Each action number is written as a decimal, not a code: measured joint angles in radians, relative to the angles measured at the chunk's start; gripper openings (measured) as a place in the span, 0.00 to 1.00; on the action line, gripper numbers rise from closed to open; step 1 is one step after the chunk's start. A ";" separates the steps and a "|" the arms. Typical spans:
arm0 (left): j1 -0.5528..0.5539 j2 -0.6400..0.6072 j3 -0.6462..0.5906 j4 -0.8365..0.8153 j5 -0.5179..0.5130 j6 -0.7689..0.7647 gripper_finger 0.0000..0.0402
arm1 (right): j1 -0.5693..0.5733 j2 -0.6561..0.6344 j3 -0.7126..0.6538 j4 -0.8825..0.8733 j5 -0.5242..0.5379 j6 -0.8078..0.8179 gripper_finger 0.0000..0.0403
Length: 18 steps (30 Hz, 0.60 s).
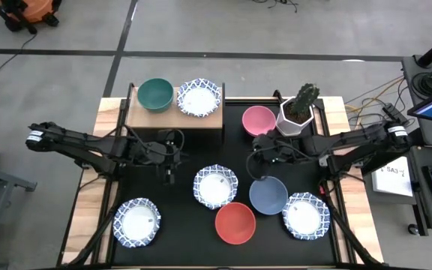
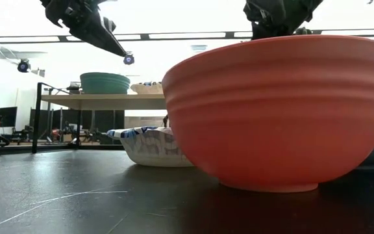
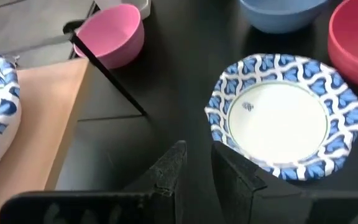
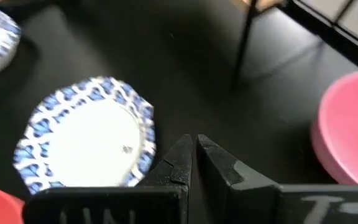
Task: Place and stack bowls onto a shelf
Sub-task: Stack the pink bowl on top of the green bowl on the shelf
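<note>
On the wooden shelf (image 1: 172, 116) at the table's far left stand a green bowl (image 1: 156, 94) and a blue-rimmed white bowl (image 1: 199, 97). On the black table rest a pink bowl (image 1: 259, 120), a middle blue-rimmed bowl (image 1: 215, 186), a red bowl (image 1: 235, 223), a blue bowl (image 1: 268, 195) and two more blue-rimmed bowls (image 1: 306, 215) (image 1: 137, 223). My left gripper (image 1: 170, 177) (image 3: 199, 152) hovers left of the middle bowl (image 3: 278, 115), its fingers a narrow gap apart. My right gripper (image 1: 255, 161) (image 4: 194, 140) hovers between the pink bowl (image 4: 353, 130) and the middle bowl (image 4: 86, 134), shut and holding nothing.
A white hexagonal cactus pot (image 1: 298, 112) stands right of the pink bowl at the far edge. The shelf's black legs (image 3: 107, 78) stand near my left gripper. In the low view the red bowl (image 2: 278, 110) fills the foreground. Bare black tabletop (image 1: 163, 199) lies below the shelf.
</note>
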 joint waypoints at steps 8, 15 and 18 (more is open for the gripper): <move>0.000 -0.006 -0.002 -0.054 -0.007 -0.019 0.15 | -0.049 0.095 0.181 -0.373 0.000 0.093 0.03; 0.000 -0.006 -0.002 -0.061 -0.008 -0.027 0.15 | -0.067 0.186 0.264 -0.463 -0.002 0.059 0.03; 0.000 -0.006 -0.002 -0.062 -0.008 -0.027 0.15 | -0.068 0.213 0.291 -0.465 -0.008 0.020 0.03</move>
